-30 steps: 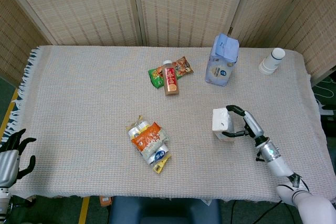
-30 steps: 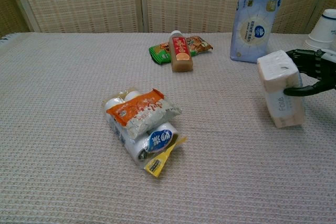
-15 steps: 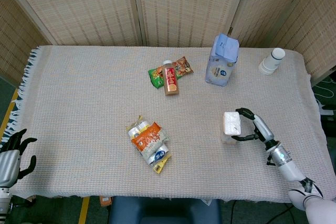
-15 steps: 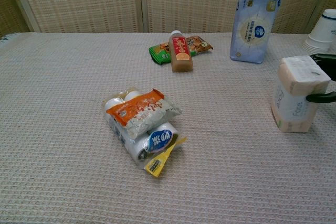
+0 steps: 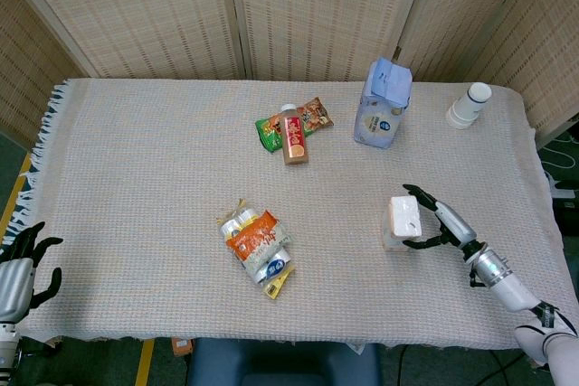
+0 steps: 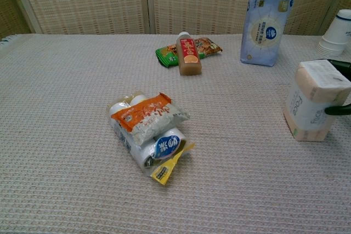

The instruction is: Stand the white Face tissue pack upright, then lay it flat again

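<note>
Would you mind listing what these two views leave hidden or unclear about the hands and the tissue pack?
- Right hand: the chest view's right edge cuts it off; only dark fingertips show beside the white Face tissue pack.
- Grip: in the head view the pack hides the contact, so hold or mere touch cannot be told.
- Left hand: cropped at the head view's lower left corner, absent from the chest view.

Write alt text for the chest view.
A white Face tissue pack stands on end on the right part of the table, black fingers of the right hand at its side. Snack packs, a bottle and a blue bag sit elsewhere.
</note>
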Controlling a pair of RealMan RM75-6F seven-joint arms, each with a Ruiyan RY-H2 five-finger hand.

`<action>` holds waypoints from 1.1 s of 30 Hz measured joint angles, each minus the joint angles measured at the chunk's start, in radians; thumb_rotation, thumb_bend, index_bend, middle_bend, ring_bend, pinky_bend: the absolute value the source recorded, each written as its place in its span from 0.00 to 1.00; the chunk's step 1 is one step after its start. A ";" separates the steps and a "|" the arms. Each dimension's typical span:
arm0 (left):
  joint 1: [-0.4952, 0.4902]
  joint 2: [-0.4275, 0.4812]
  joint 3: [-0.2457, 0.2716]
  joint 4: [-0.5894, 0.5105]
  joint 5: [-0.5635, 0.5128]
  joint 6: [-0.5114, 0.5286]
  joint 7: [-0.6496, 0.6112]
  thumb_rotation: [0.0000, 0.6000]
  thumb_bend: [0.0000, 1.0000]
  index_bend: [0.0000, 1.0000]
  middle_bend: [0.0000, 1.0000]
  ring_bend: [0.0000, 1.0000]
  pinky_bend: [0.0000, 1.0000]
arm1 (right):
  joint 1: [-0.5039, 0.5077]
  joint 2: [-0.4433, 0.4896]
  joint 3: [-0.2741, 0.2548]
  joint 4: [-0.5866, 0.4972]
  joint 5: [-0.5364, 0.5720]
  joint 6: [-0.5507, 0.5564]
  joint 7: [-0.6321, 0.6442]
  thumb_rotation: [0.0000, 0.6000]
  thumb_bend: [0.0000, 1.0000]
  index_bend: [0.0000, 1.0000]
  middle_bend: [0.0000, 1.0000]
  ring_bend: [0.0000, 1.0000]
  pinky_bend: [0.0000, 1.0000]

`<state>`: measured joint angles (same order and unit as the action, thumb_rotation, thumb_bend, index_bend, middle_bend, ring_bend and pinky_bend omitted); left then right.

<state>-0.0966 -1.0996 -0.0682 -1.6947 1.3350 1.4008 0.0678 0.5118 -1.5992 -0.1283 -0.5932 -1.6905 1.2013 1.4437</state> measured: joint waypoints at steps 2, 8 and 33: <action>0.001 0.001 -0.001 -0.002 -0.001 0.002 -0.002 1.00 0.49 0.27 0.00 0.00 0.17 | 0.004 0.013 -0.002 -0.025 0.002 -0.011 -0.013 1.00 0.05 0.00 0.11 0.07 0.00; 0.000 0.003 0.000 -0.003 -0.006 -0.005 0.002 1.00 0.49 0.27 0.00 0.00 0.17 | 0.014 0.058 -0.002 -0.095 0.009 -0.031 -0.048 1.00 0.03 0.00 0.04 0.02 0.00; 0.014 0.034 -0.005 -0.036 0.001 0.021 -0.026 1.00 0.48 0.28 0.00 0.00 0.18 | 0.110 0.699 0.027 -0.981 0.104 -0.243 -0.481 1.00 0.00 0.00 0.00 0.00 0.00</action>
<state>-0.0827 -1.0657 -0.0732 -1.7303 1.3356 1.4220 0.0417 0.6220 -0.8998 -0.1017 -1.5746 -1.5864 0.9580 0.9631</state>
